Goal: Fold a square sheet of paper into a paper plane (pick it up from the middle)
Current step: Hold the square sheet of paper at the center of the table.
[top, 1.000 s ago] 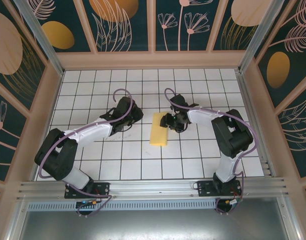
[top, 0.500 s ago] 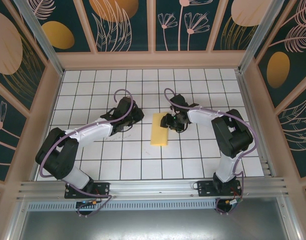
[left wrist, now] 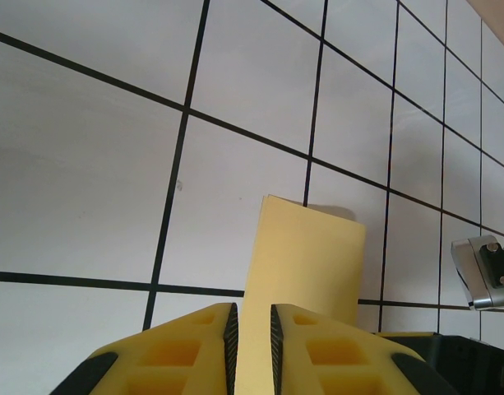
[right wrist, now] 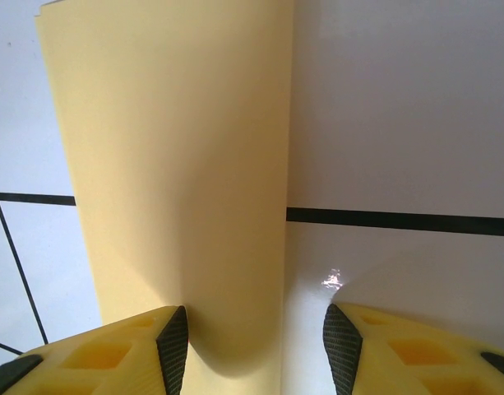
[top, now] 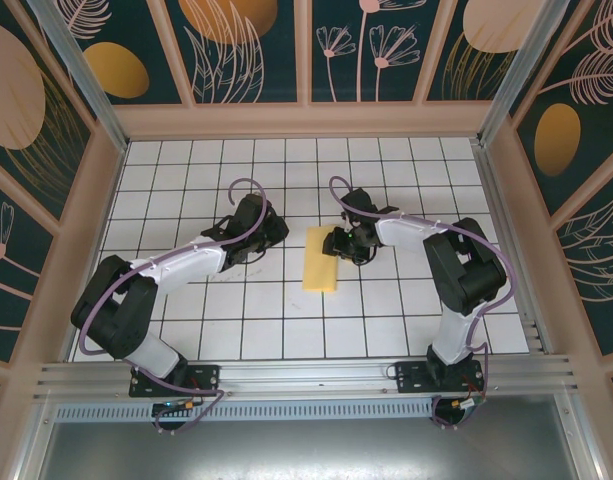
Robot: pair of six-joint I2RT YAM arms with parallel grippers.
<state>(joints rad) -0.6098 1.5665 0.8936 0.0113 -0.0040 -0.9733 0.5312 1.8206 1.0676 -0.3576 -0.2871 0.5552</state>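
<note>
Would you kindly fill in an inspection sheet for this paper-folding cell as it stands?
Surface: white table with a black grid, no damage seen.
Job's things: pale-yellow sheet of paper, folded to a narrow rectangle, lying on the table between the two grippers; not yet a plane shape.
Clutter: nothing seen.
Grippers: left gripper, fingers a narrow slit apart, aimed at the paper, contact unclear; right gripper open, the paper's right long edge between its fingers.
Cables: purple cables loop above both arms, clear of the paper.
Surroundings: teal wall panels with plant prints; aluminium rail at the near edge.
</note>
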